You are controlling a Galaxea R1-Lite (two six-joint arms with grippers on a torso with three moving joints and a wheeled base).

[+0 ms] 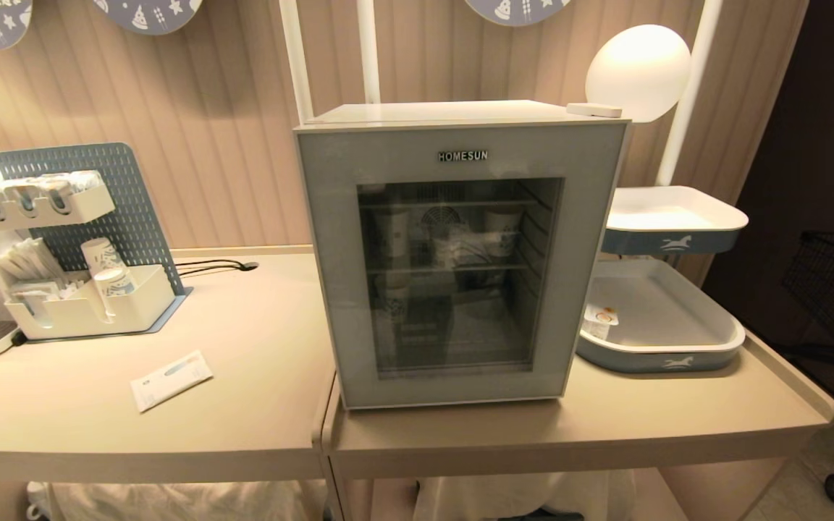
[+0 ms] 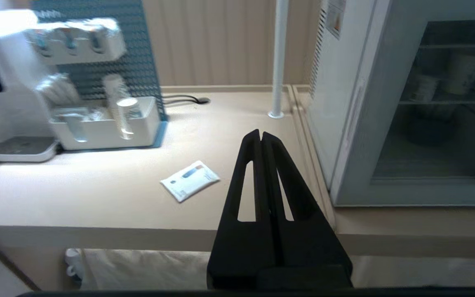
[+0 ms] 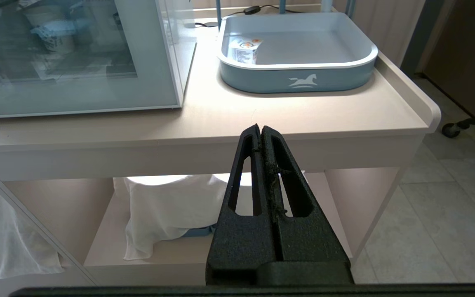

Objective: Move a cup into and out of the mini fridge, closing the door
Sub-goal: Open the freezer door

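The mini fridge stands at the centre of the worktop, its door flush against the body. Through the glass, paper cups show dimly on the wire shelves; the cup of the task cannot be picked out among them. At 3 o'clock from the fridge, a blue tray holds a small tub with an orange mark. A white packet lies on the worktop at 8 o'clock from the fridge. The left claw hangs over the worktop's front edge, pressed narrow and empty; the right claw sits below the worktop edge, likewise narrow and empty
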